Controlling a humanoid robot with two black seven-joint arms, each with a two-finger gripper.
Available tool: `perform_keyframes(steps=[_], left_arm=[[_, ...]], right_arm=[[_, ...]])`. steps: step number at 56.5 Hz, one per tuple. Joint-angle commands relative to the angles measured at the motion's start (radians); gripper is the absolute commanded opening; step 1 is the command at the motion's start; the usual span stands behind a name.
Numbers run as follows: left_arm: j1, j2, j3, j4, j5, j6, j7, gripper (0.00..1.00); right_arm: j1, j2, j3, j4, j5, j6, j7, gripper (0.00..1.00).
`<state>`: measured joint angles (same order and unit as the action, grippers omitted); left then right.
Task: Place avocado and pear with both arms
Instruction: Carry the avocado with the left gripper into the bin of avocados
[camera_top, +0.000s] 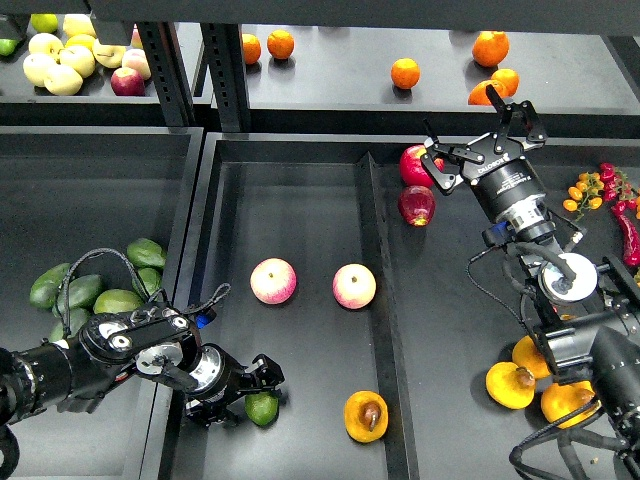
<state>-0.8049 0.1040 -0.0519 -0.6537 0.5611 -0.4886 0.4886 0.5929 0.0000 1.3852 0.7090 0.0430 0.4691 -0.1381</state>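
While the left gripper (255, 385) has its jaws parted around the avocado (262, 408) at the near edge of the middle tray (300, 180), the step looks like setting it down, so the jaws should pull away only once the fruit rests flat, or it may roll. Just beside it lies the pear (366, 415), cut face up, already down. Above the tray's far right corner, the right gripper (484, 140) hangs with jaws spread, holding nothing. Two pink-yellow apples (273, 281) sit mid-tray, apart; red apples (416, 204) lie under the right arm
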Motion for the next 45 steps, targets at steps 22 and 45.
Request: perform_keyframes(steps=[22,45], left_arm=[[0.0,-0.003,-0.029,0.026,0.042,0.0,0.0,0.41],[-0.157,0.127,-0.037,-0.059,-0.046,0.0,0.0,0.41]], right_arm=[[-0.008,0.0,0.0,0.001,0.0,0.002,0.0,1.0],[-0.008,0.0,0.0,0.0,-0.002,0.002,-0.001,1.0]])
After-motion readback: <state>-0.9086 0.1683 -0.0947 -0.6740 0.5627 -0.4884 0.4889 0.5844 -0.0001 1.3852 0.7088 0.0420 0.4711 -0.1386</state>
